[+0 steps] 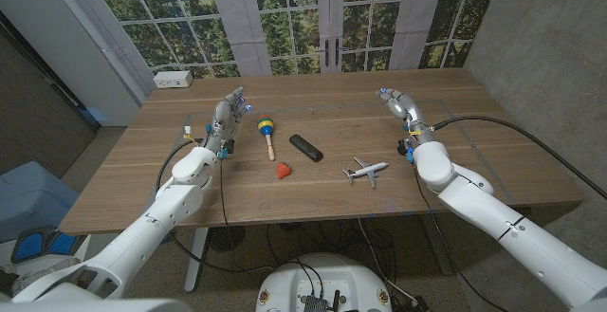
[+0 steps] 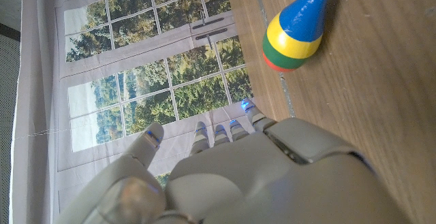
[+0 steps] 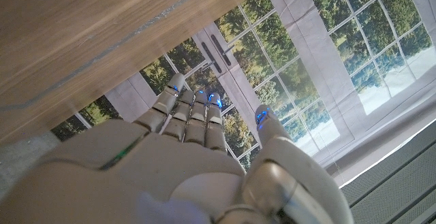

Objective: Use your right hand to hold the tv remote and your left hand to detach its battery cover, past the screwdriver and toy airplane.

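Two white robot arms are seen reaching over a brown wooden surface (image 1: 474, 160) set before a wall of tall windows with trees beyond. The left hand (image 1: 229, 113) is held at the surface's left side with its fingers extended and apart, nothing grasped in it; in the left wrist view the same hand (image 2: 225, 176) is shown from behind, its fingertips lit blue. The right hand (image 1: 399, 105) is raised near the right side, likewise spread and holding nothing, and is seen from behind in the right wrist view (image 3: 191, 163). The slim black tv remote (image 1: 305, 148) is found lying flat near the middle of the surface, between the two hands and well apart from both. Just to its left lies a wooden-handled screwdriver with a head striped in blue, yellow, green and red (image 1: 266, 132), whose striped end is seen close ahead of the left hand's fingers (image 2: 294, 33). A small red object (image 1: 283, 171) rests in front of the remote. A white toy airplane (image 1: 365, 171) is placed to the remote's right, nearer the right arm. A white power strip (image 1: 173, 80) sits at the far left corner.
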### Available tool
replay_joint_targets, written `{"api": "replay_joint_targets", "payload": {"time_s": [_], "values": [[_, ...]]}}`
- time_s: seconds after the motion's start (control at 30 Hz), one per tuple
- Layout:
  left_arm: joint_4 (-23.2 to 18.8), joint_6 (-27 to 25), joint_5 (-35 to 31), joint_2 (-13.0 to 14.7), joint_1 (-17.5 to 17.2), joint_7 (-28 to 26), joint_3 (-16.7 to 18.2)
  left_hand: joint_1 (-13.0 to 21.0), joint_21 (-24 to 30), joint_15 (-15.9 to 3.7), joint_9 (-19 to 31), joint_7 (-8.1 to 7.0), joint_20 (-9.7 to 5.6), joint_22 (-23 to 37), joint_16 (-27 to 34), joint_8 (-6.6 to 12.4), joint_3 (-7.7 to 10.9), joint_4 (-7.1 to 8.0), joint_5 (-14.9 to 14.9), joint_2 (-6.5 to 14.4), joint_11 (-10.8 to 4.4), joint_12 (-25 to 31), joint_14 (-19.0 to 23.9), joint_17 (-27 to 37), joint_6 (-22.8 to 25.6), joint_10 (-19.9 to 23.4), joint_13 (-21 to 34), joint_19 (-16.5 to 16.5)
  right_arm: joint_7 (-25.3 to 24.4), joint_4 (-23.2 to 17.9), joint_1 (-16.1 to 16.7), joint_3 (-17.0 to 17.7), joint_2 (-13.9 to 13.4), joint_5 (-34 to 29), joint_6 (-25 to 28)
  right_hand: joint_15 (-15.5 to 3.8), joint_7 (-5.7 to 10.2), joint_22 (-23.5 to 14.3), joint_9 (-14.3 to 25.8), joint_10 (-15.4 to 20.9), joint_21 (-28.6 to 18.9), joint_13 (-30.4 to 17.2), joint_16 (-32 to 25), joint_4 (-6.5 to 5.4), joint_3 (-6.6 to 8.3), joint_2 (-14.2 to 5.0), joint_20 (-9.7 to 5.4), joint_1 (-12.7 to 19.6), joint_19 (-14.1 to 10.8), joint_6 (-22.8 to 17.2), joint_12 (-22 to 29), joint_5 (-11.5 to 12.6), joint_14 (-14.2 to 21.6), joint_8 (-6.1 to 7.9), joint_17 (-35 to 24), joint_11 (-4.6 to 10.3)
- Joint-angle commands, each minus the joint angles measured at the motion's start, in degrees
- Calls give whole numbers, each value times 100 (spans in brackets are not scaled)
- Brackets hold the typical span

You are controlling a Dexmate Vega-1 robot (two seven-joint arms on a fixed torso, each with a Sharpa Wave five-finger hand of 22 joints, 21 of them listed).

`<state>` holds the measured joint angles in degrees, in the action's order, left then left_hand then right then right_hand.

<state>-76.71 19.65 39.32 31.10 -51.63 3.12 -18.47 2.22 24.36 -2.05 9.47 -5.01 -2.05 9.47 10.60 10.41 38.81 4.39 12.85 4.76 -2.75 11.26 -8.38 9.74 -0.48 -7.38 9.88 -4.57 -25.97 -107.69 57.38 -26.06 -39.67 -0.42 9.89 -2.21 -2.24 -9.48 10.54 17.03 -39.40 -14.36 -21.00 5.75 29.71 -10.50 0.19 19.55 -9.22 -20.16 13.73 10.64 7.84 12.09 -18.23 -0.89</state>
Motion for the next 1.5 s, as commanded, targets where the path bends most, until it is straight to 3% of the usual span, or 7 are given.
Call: {"api": "replay_joint_targets", "payload": {"time_s": [0.03,0.23,1.07,1.5], "values": [[72,22,5,-31,42,56,-18,48,-24,-152,31,-6,-243,18,5,37,12,-36,-1,201,-18,28,14,13,41,24,18,33,-23,-382,-96,-289,-98,-619,554,-29,15,-21,30,115,12,-13,-102,62,43,0,23,113,-108,-86,44,47,132,23,-38,0],[90,40,3,-50,37,39,-18,50,-40,-139,32,-13,-234,20,3,35,13,-52,-6,203,-8,24,23,14,62,31,19,54,101,-482,-195,-425,-141,-877,778,-54,54,-33,34,119,5,-14,-199,119,91,-2,129,218,-243,-121,38,74,280,15,-83,43],[355,-3,81,-128,177,180,-48,50,-96,-130,35,-9,-157,25,-5,19,14,-110,-23,204,-9,14,50,17,109,61,21,136,765,-435,-820,-1059,-20,-1602,1230,-141,144,-48,43,236,33,-54,-331,205,157,4,141,412,-358,-226,93,117,391,20,-185,115],[401,64,125,-109,154,265,-10,43,-129,-130,36,-4,-143,27,-8,8,10,-129,-31,200,-16,5,51,20,108,60,22,153,1071,-566,-976,-1334,-3,-2008,1470,-158,167,-52,47,260,50,-77,-375,223,161,14,139,474,-383,-245,109,126,399,12,-233,138]]}}
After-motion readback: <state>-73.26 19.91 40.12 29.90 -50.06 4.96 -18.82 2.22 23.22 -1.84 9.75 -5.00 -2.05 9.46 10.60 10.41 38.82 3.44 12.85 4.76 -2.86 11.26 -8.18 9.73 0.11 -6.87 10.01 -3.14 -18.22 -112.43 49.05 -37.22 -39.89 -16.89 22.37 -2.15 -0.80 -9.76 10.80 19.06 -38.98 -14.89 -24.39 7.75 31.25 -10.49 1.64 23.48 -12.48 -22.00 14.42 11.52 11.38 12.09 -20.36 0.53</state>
